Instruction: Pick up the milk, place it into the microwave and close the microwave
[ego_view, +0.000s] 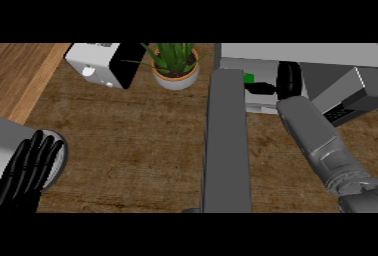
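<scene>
The milk (249, 78) showed only as a small green patch just inside the microwave (295, 52), at the left of the opening and right behind the top end of the open door. Most of it was hidden, so its shape could not be made out. The right hand (289, 80) reached into the opening just beside that green patch, with a dark finger or thumb (260, 89) stretched toward it; whether the hand gripped the milk or had let go could not be told. The grey right forearm (321, 145) ran from the lower right corner up and leftward to the opening.

The microwave door (226, 145) stood open, seen edge-on as a long grey slab running from the opening down to the lower edge of the view.

The left hand (29, 167) rested at the lower left, fingers straight and relaxed, holding nothing.

On the brown counter (133, 135), a potted plant (176, 65) stood near the far edge, with a white and black appliance (107, 64) just beside it to the left.
</scene>
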